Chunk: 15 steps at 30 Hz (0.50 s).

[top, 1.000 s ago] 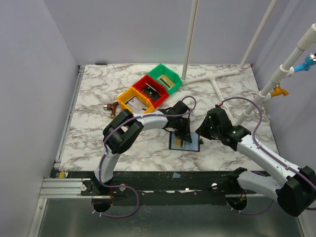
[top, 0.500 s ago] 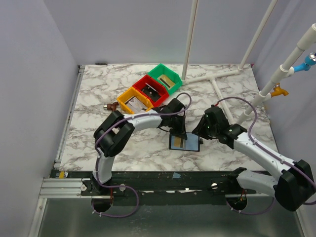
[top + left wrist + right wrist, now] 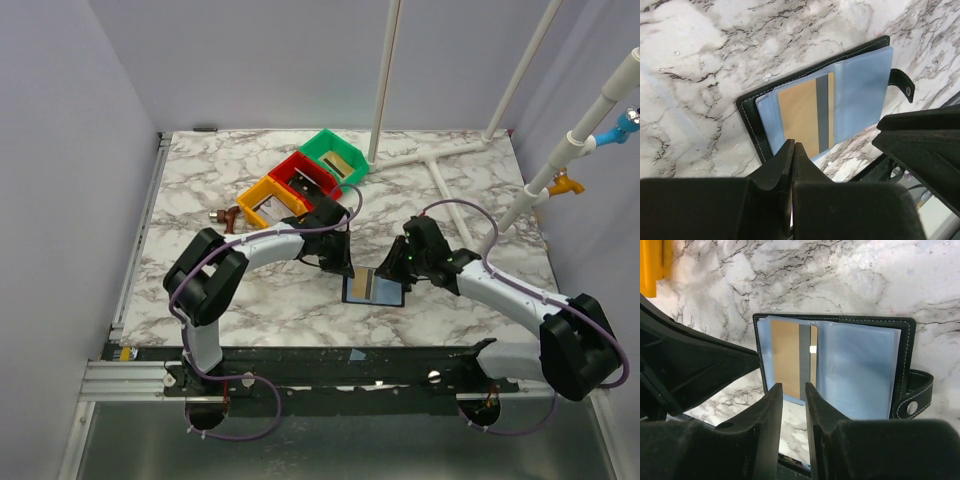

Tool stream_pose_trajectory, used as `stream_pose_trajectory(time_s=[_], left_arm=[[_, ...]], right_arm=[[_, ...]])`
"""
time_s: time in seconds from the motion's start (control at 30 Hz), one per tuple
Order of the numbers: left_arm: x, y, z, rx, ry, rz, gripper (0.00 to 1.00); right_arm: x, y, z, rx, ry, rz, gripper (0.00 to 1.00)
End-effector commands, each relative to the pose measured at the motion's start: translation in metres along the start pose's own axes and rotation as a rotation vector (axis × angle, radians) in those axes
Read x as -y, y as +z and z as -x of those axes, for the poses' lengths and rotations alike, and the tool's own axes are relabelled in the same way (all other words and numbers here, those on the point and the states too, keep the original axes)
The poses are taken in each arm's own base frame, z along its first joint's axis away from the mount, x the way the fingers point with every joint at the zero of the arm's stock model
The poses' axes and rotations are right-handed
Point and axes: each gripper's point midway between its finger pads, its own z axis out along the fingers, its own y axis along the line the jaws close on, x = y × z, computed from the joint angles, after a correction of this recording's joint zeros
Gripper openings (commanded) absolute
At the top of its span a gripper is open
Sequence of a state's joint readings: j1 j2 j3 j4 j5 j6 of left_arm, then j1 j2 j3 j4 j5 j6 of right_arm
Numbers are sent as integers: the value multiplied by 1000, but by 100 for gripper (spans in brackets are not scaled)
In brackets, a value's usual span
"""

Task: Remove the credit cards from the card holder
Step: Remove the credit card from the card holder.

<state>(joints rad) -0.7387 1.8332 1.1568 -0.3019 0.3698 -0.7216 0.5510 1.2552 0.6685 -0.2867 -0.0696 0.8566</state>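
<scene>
The card holder (image 3: 362,292) lies open on the marble table, its black cover under bluish-grey sleeves (image 3: 865,90). A tan-gold credit card (image 3: 799,117) with a grey stripe sits inside the left sleeve (image 3: 785,357). No pale card shows in the holder. My left gripper (image 3: 793,146) is shut with nothing in it, hovering just off the holder's near-left edge (image 3: 346,268). My right gripper (image 3: 793,388) stands open by a narrow gap with nothing between its fingers, above the holder's edge near the tan card (image 3: 392,266). The snap tab (image 3: 912,400) sticks out at the holder's side.
Yellow (image 3: 273,203), red (image 3: 305,180) and green (image 3: 336,156) bins stand in a row behind the left arm. A small brown object (image 3: 228,215) lies left of the yellow bin. White pipes (image 3: 430,155) run across the back right.
My left gripper has drawn back to the left, off the open holder. My right gripper has moved left and closer to the holder. The holder stays in place.
</scene>
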Motion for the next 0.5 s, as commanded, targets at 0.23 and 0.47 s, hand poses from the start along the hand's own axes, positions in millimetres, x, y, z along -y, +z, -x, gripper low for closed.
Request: stream_pose_trajectory(time_s=[0.23, 0.47], left_arm=[[-10, 10, -3, -7, 23, 24, 0], [-12, 11, -2, -4, 29, 34, 14]], right_arm=[[2, 13, -11, -33, 5, 18, 28], [4, 15, -13, -36, 9, 13, 28]])
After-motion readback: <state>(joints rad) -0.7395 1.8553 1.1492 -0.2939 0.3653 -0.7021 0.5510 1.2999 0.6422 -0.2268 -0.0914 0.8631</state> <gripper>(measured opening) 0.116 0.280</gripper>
